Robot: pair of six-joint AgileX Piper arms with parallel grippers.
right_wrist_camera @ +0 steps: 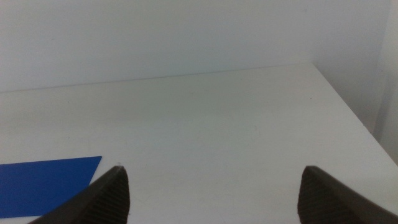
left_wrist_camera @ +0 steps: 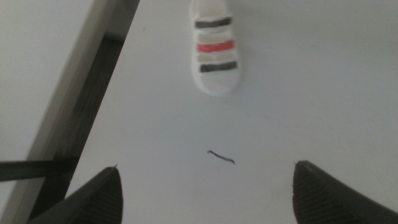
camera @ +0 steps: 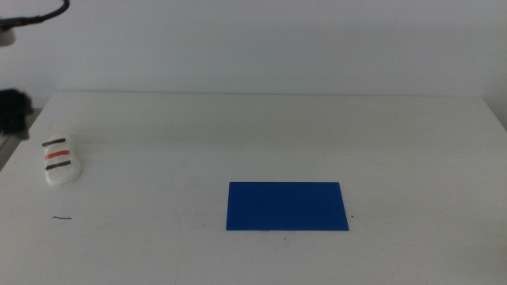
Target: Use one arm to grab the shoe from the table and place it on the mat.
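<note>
The white shoe (camera: 61, 162) with two dark straps and one red strap lies on the white table (camera: 317, 134) near its left edge. The deep-blue mat (camera: 287, 206) lies flat at the front centre, well to the right of the shoe. Only part of the left gripper shows in the middle view. In the left wrist view the left gripper (left_wrist_camera: 207, 169) is open and empty, above the table, with the shoe (left_wrist_camera: 216, 53) some way ahead of it. The right gripper (right_wrist_camera: 212, 169) is open and empty over the table's right part, and a corner of the mat (right_wrist_camera: 46, 180) shows in its view.
A small dark mark (camera: 62, 218) lies on the table in front of the shoe; it also shows in the left wrist view (left_wrist_camera: 221, 157). Part of the left gripper and a black cable (camera: 40, 16) sit at the far left. The table's left edge (left_wrist_camera: 118, 68) runs beside the shoe.
</note>
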